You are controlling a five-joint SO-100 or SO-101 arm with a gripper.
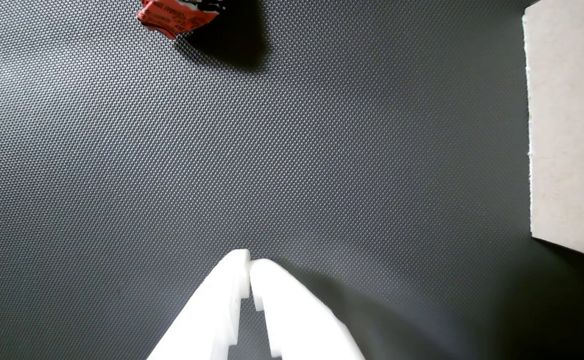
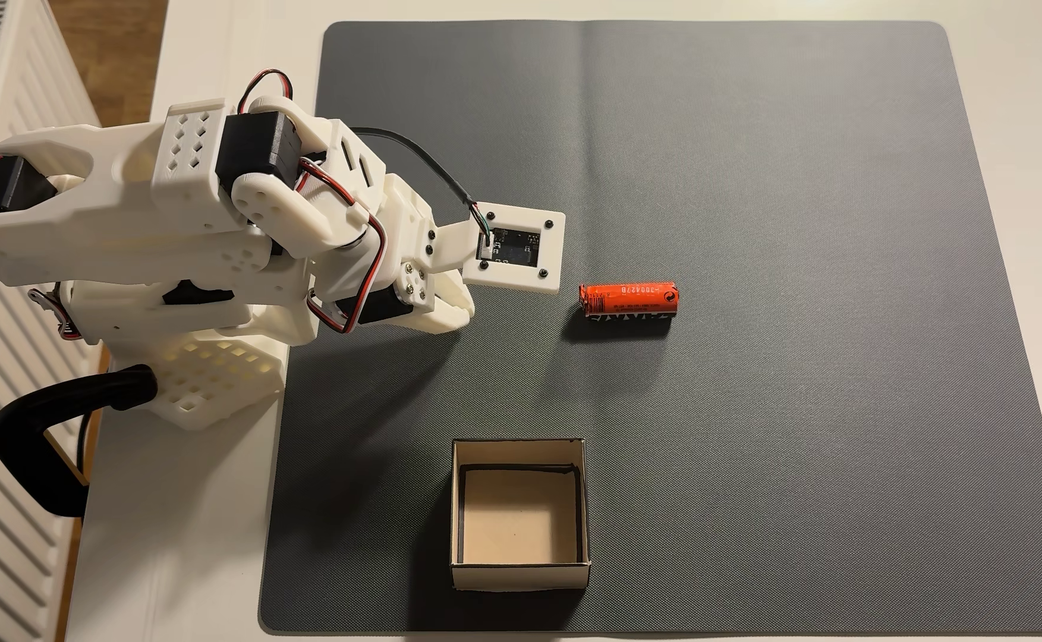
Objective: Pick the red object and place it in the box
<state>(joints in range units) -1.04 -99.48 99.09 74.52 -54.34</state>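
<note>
Alignment is what the coming reach is judged to turn on: in the fixed view the red object (image 2: 628,301) is seen lying on the mat (image 2: 814,185), long axis three-to-nine, at three o'clock from the claw (image 1: 250,264), whose jaws are pressed together, empty. The box (image 2: 519,574) sits at six o'clock of it.

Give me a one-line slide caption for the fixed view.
White arm's gripper hovers beside the red object lying on the grey mat, with the box empty nearby.
</note>
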